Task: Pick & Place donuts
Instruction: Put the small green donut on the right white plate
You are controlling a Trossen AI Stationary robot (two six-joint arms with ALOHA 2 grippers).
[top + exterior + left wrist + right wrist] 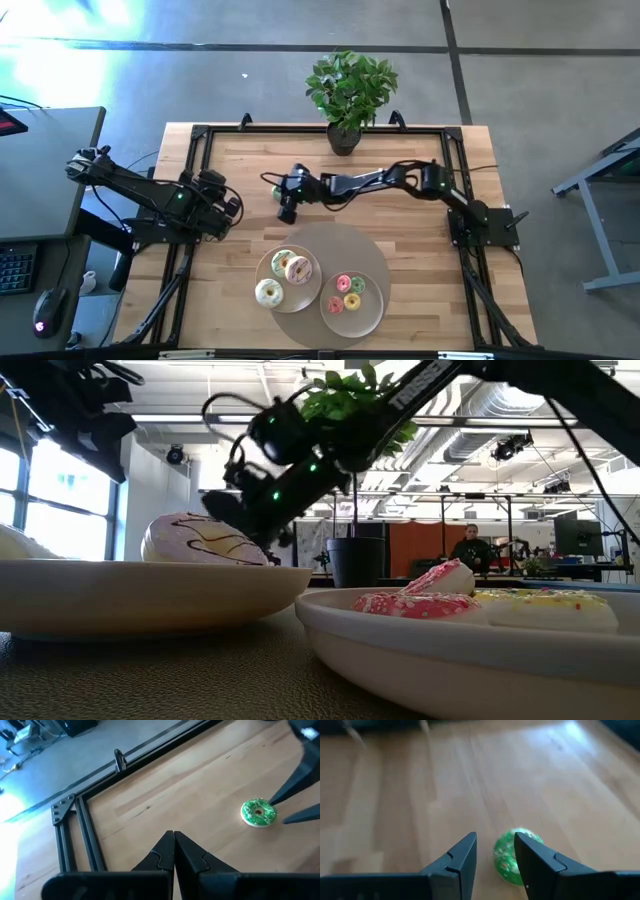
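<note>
A mini green donut [258, 813] lies flat on the bare wood, left of the table's middle. My right gripper [495, 860] is open and low over it. The donut [512, 855] sits between the fingertips, close to one finger [535, 860]. In the left wrist view the two right fingertips [280, 797] reach its edge from one side. My left gripper [173, 840] is shut and hovers near the table's left side [232, 210]. Three larger donuts lie on the left plate [268, 268]. Several mini donuts lie on the right plate [372, 312]. My right gripper comes at the mini green donut [506, 851] slanting down from the table's right, one finger on each side of it. One fingertip [274, 801] stands at the donut's rim, but I cannot tell whether it touches. The donut lies flat on the table.
Both beige plates rest on a round grey mat [340, 240] at the table's near middle. A potted plant [348, 95] stands at the far edge. A black frame [82, 815] runs round the table top. Bare wood lies between the two grippers and the far edge.
</note>
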